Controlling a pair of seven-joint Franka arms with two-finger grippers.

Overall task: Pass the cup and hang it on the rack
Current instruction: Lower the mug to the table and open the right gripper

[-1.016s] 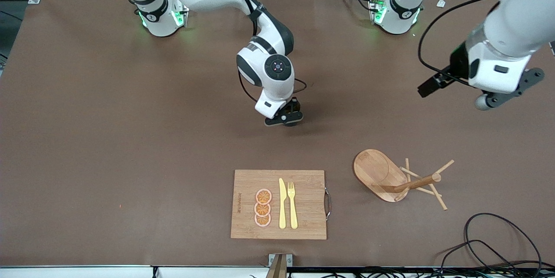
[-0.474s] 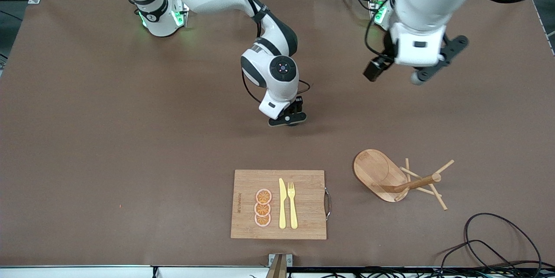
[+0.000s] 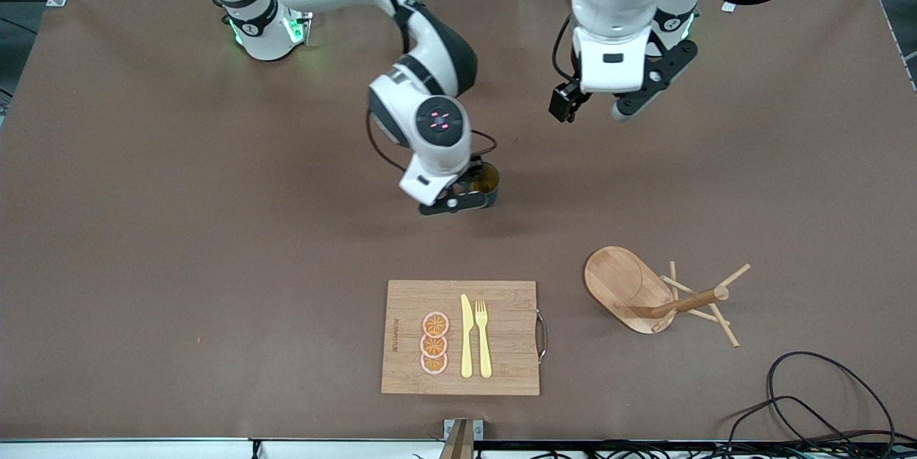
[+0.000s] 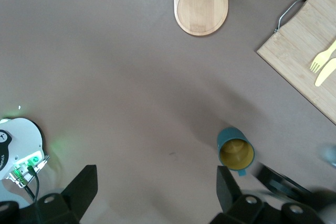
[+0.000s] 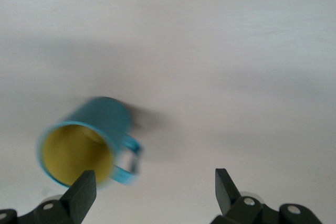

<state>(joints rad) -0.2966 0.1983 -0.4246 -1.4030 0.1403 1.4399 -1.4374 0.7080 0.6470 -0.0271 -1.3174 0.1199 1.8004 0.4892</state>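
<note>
You see the small teal mug with a loop handle and yellow inside [image 5: 86, 148] upright on the brown table [image 5: 236, 77], free below the right gripper's [image 5: 152, 192] spread fingers [image 5: 81, 190].

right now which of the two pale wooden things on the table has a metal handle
The rectangular bamboo cutting board, carrying the yellow knife, fork and orange slices, has the metal handle. The oval-based wooden mug rack has only pegs.
</note>
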